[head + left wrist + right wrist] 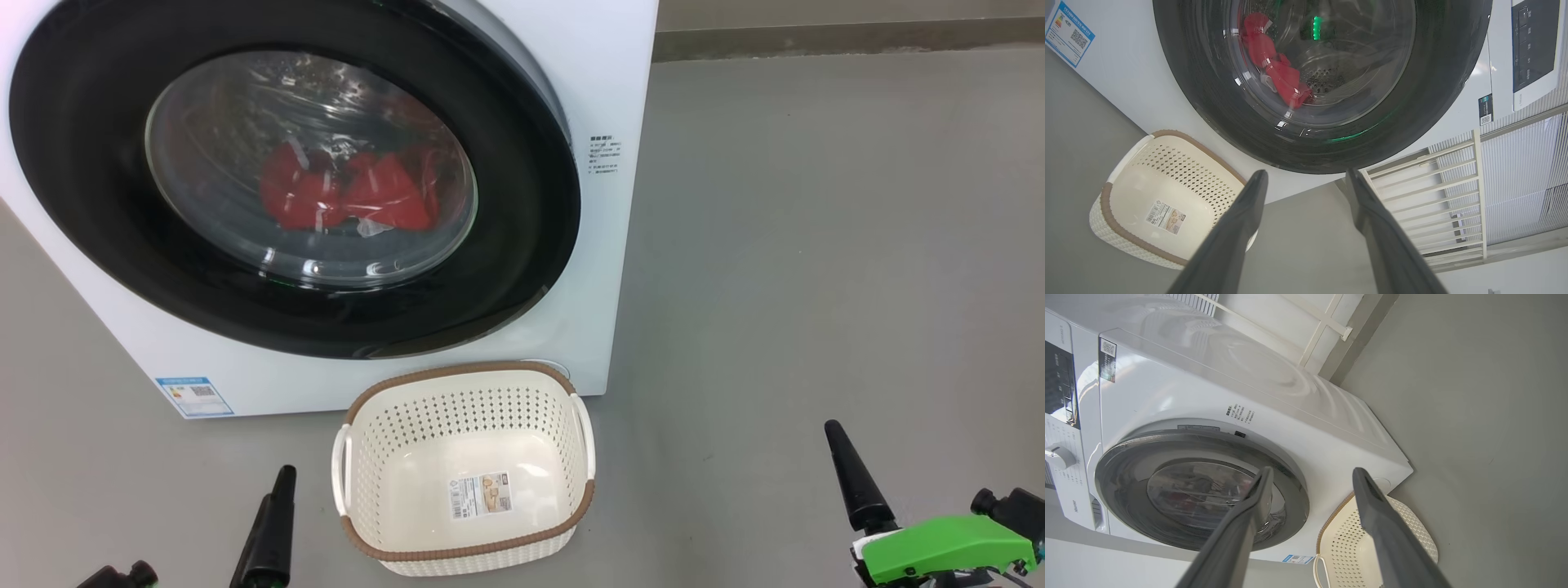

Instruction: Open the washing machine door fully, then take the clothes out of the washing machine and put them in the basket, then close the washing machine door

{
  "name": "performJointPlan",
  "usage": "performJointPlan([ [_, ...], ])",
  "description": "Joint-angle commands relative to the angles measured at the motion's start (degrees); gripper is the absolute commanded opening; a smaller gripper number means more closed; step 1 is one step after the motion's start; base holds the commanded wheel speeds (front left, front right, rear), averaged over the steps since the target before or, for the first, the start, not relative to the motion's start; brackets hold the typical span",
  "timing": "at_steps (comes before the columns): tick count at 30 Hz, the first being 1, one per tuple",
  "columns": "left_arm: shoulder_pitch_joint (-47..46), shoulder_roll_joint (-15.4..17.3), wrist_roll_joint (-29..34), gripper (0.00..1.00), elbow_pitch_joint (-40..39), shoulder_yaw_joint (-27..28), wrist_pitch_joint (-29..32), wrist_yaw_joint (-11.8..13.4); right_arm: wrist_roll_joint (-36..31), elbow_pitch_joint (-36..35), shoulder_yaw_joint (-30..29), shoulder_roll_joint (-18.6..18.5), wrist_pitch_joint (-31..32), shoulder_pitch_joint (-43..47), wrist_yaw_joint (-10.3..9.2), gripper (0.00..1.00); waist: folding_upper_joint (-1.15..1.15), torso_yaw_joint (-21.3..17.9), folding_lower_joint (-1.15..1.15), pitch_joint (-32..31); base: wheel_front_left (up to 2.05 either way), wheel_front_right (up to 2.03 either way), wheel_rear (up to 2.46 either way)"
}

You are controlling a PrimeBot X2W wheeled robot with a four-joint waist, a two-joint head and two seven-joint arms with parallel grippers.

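The white washing machine (604,65) stands at the upper left. Its washing machine door (90,163), a glossy black ring around bulging glass, stands slightly ajar. Red clothes (343,192) show through the glass inside the drum, also in the left wrist view (1282,79). The cream basket (457,412) with a brown rim sits on the floor just below the door, holding nothing but a sticker on its bottom. My left gripper (1306,175) is open and holds nothing, low to the basket's left. My right gripper (1310,471) is open and holds nothing, well to the basket's right.
Grey floor (816,245) stretches to the right of the machine, up to a wall base (816,37) at the back. A white slatted rail (1433,196) stands beside the machine. The control panel (1533,49) and a blue label (194,394) are on the machine's front.
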Motion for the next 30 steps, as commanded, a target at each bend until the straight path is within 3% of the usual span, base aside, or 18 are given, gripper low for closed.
performJointPlan([
  [1, -0.1, 0.9, 1.7, 1.0, -2.2, 0.6, -0.6, 0.4, -1.6, -1.7, 0.5, -1.1, -0.7, -0.3, 0.01, 1.0, 0.0, 0.0, -0.01, 0.0, 0.0, 0.0, 0.0],
  [17, 0.8, 1.1, 17.1, 1.0, -4.8, -1.3, -3.5, 2.2, -13.4, -1.6, 2.6, -2.3, -3.6, 0.3, 0.02, 1.0, 0.0, 0.0, -0.01, 0.2, 0.0, 0.0, 0.0],
  [30, 1.4, 1.2, 26.2, 1.0, -6.0, -2.0, -5.7, 3.4, -20.7, -1.8, 2.9, -2.8, -5.7, 0.8, 0.02, 1.0, 0.0, 0.0, -0.01, 0.3, 0.0, 0.0, 0.0],
])
